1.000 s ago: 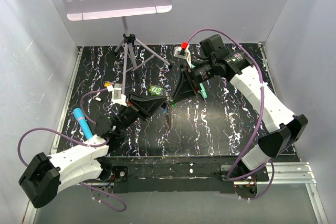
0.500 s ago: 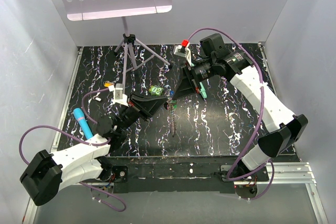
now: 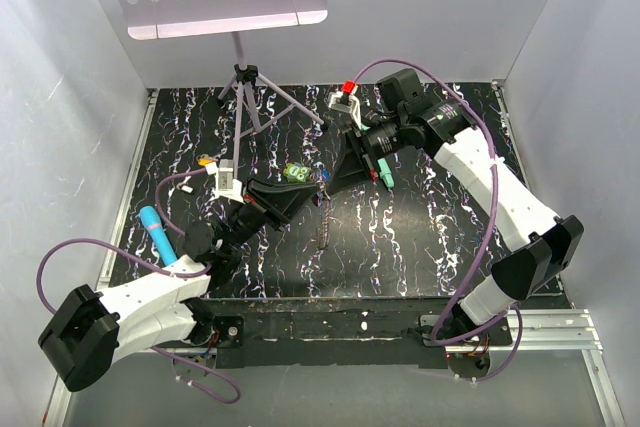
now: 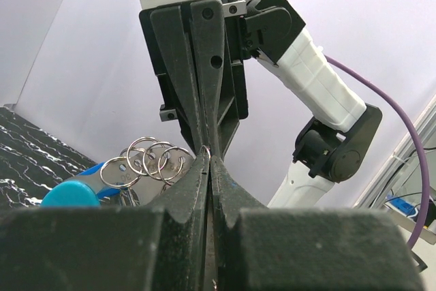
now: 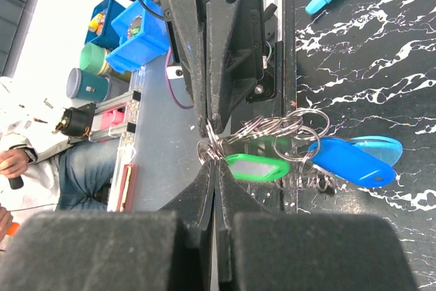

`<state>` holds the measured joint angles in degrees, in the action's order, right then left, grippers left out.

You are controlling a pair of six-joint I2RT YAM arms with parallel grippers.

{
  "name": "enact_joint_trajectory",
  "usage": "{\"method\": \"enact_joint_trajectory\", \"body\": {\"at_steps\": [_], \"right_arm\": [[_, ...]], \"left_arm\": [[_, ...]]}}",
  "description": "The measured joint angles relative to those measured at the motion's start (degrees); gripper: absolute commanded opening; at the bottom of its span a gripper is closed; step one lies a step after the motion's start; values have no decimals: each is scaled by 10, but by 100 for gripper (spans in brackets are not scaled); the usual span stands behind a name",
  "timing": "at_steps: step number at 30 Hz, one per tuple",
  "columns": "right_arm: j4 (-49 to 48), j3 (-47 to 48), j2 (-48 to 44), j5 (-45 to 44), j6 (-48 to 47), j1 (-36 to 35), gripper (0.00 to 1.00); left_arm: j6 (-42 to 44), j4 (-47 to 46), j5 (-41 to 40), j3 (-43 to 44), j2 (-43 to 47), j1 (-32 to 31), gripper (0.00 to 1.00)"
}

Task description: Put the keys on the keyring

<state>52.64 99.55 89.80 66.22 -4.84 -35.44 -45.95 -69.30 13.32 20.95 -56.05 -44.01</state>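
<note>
My left gripper (image 4: 209, 160) and right gripper (image 5: 214, 168) meet tip to tip above the black white-veined table (image 3: 420, 247). Each is pinched shut on the keyring of thin silver wire rings (image 5: 272, 129) — held aloft between them. A green plastic key (image 5: 255, 167) tag and blue plastic tags (image 5: 347, 161) hang on it, and a grey chain (image 3: 325, 227) dangles below.

Both arms wear glossy white plastic shells (image 3: 150, 302) between matte black rounded joint housings (image 3: 75, 339). A thin purple cable (image 3: 75, 245) runs along the left arm, and another purple cable (image 3: 395, 59) along the right. The left gripper (image 4: 210, 160) and right gripper (image 5: 212, 168) are black and wedge-shaped, each showing a small round screw hole on one finger.
</note>
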Motion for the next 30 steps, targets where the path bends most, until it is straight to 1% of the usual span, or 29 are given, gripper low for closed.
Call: {"method": "enact_joint_trajectory", "body": {"at_steps": [8,9,12,14,16,20,24,30], "right_arm": [[-2,-11,0,-2,2,-11,3],[-2,-11,0,-2,1,-12,5],[-1,-11,0,-3,-2,-13,16],[5,-10,0,-3,-13,-13,24],[18,-5,0,-4,-29,-9,30],[47,22,0,-1,-69,6,36],[61,45,0,2,-102,19,38],[68,55,3,12,-113,19,40]], "left_arm": [[1,-6,1,0,0,0,0],[1,-7,2,0,0,0,0],[1,-11,2,0,0,0,0],[1,-15,4,0,0,0,0],[0,-18,6,-2,0,0,0],[1,-21,9,-10,0,0,0],[0,-19,16,-10,0,0,0],[-1,-19,24,-10,0,0,0]]}}
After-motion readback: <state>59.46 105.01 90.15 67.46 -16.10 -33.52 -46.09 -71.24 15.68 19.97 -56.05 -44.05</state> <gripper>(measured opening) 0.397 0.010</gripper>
